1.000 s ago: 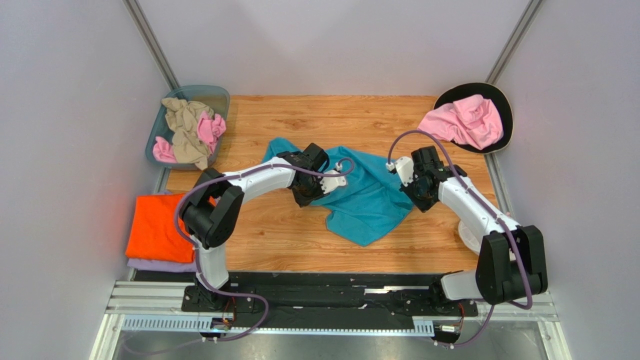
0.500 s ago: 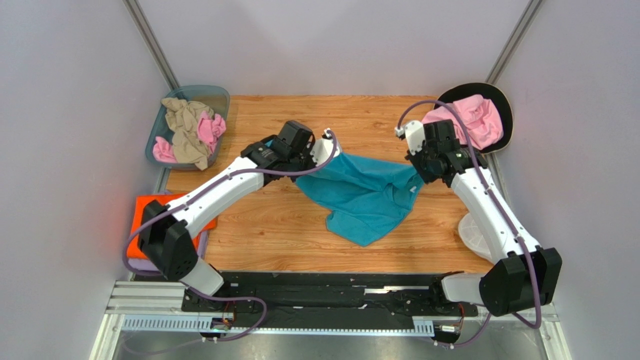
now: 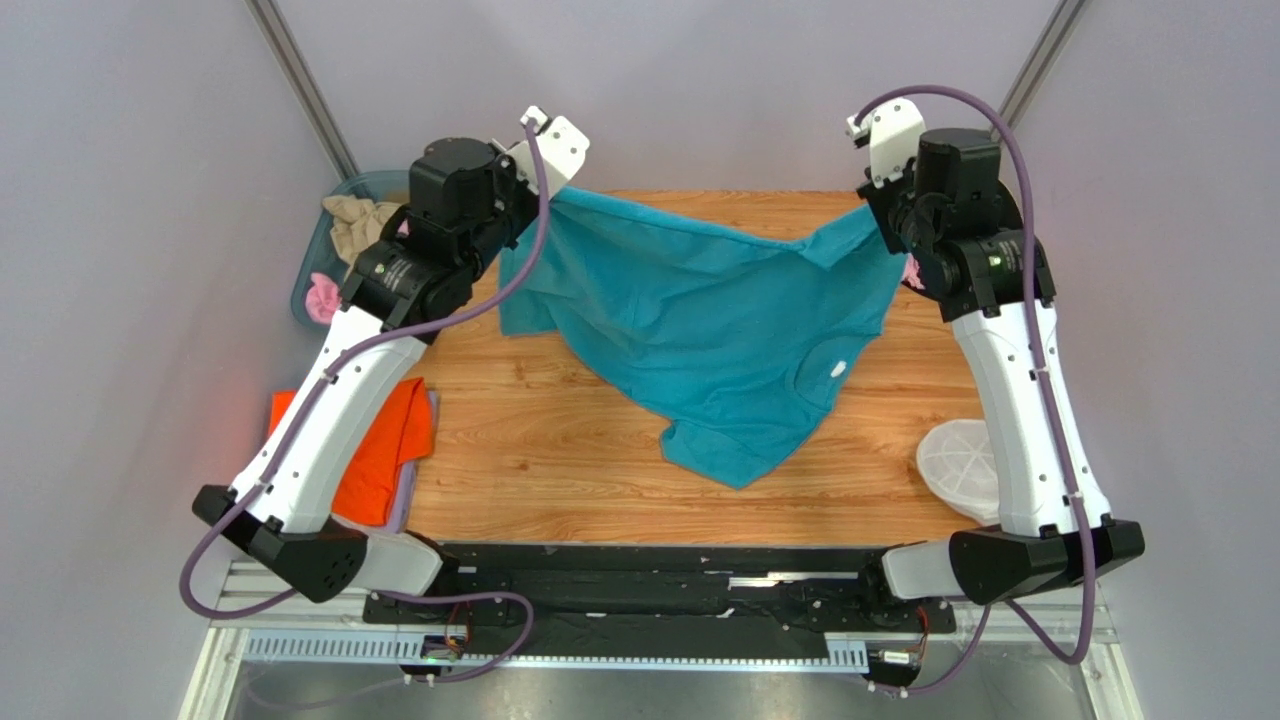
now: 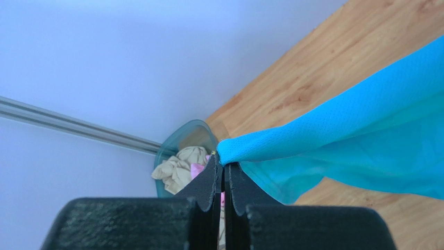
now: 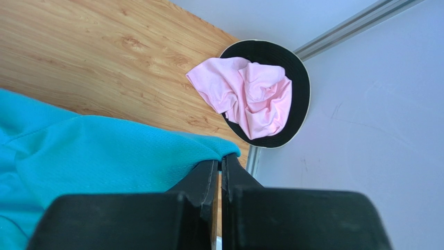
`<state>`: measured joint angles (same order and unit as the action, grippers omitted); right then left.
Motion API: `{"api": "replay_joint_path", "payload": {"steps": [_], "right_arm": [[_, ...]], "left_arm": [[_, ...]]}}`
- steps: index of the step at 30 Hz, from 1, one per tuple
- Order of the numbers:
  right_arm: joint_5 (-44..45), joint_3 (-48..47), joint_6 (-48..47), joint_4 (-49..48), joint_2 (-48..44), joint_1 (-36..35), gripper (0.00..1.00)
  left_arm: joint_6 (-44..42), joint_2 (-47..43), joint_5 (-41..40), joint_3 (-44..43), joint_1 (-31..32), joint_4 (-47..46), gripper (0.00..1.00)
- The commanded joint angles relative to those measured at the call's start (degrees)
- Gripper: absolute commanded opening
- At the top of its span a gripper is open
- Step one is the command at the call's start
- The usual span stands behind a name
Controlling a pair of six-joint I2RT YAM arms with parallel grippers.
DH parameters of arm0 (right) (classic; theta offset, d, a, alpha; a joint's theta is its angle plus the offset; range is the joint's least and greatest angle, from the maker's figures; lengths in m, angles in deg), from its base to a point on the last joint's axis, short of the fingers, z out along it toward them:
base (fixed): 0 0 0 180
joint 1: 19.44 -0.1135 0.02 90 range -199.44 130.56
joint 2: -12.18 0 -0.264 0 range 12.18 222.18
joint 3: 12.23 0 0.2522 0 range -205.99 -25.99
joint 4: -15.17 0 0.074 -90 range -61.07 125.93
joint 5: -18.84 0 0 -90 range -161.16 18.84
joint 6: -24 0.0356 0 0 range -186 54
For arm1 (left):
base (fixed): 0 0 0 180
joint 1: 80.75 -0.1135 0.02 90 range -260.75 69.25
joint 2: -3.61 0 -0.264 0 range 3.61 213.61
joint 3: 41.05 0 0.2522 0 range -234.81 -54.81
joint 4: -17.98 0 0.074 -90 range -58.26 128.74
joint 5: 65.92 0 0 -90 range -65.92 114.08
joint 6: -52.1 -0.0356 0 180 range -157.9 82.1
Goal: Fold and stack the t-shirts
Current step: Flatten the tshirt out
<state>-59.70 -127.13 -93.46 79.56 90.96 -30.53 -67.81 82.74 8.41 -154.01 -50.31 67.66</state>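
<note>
A teal t-shirt [image 3: 706, 323] hangs stretched in the air between my two grippers, its lower part drooping toward the wooden table [image 3: 541, 450]. My left gripper [image 3: 544, 188] is shut on its left corner, high near the back left; the pinched edge shows in the left wrist view [image 4: 223, 156]. My right gripper [image 3: 887, 210] is shut on its right corner, high near the back right; it shows in the right wrist view [image 5: 219, 159]. A folded orange t-shirt [image 3: 368, 458] lies on a lilac one at the table's left edge.
A teal bin [image 3: 338, 225] with beige and pink clothes stands back left, partly hidden by my left arm. A black round tray [image 5: 297, 99] holding a crumpled pink t-shirt [image 5: 250, 99] sits back right. A white round basket [image 3: 962, 465] stands at the right.
Both grippers have risen and moved apart toward the back corners, lifting the teal t-shirt off the table and spreading it out between them.
</note>
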Motion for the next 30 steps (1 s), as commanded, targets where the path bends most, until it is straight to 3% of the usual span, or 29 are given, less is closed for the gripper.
{"api": "replay_joint_path", "payload": {"steps": [1, 7, 11, 20, 30], "right_arm": [[-1.87, -8.34, -0.31, 3.76, 0.93, 0.19, 0.00], [-6.27, -18.89, -3.55, 14.65, -0.56, 0.11, 0.00], [-5.58, -21.81, -6.20, 15.47, -4.33, 0.19, 0.00], [-8.83, -19.26, -5.76, 13.52, -16.64, 0.19, 0.00], [-3.83, -20.15, -6.29, 13.80, -18.32, 0.19, 0.00]], "left_arm": [[0.03, -1.08, -1.48, -3.98, 0.41, 3.35, 0.00], [-0.41, -6.35, 0.10, -0.74, 0.50, 6.61, 0.00], [-2.60, -11.01, -0.68, 2.16, 0.59, 7.06, 0.00], [-3.31, -21.29, 0.19, 3.66, 0.41, 7.58, 0.00], [-4.72, -26.14, -2.26, 5.59, -0.82, 5.92, 0.00]]}}
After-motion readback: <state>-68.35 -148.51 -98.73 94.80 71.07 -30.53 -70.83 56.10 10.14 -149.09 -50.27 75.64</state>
